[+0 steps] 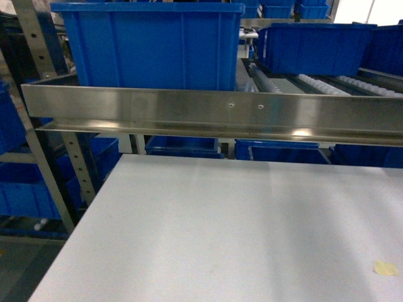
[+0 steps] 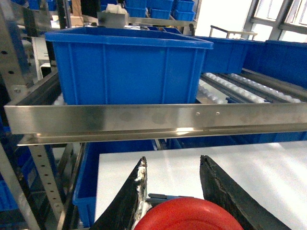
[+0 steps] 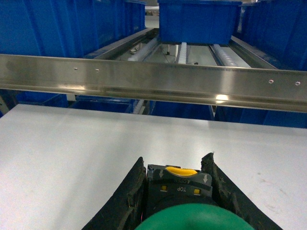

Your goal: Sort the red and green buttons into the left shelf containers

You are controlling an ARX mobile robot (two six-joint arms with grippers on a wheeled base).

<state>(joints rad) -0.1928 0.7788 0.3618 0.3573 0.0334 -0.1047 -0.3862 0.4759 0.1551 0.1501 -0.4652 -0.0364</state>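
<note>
In the left wrist view the red button (image 2: 189, 216) sits low between the two black fingers, and my left gripper (image 2: 173, 160) is shut on it over the white table. The green button (image 3: 192, 218), with its dark body and yellow tab (image 3: 181, 170), is clamped in my right gripper (image 3: 175, 159), which is shut on it. A large blue container (image 1: 148, 44) stands on the left shelf behind the steel rail, and the left wrist view shows the same blue container (image 2: 129, 62) ahead and higher up. Neither gripper appears in the head view.
A steel rail (image 1: 208, 113) runs across the shelf front above the white table (image 1: 220, 233). Another blue bin (image 1: 315, 47) rests on roller tracks (image 1: 327, 85) at the right. More blue bins (image 1: 182, 146) sit under the shelf. A yellow scrap (image 1: 385, 268) lies at the table's right.
</note>
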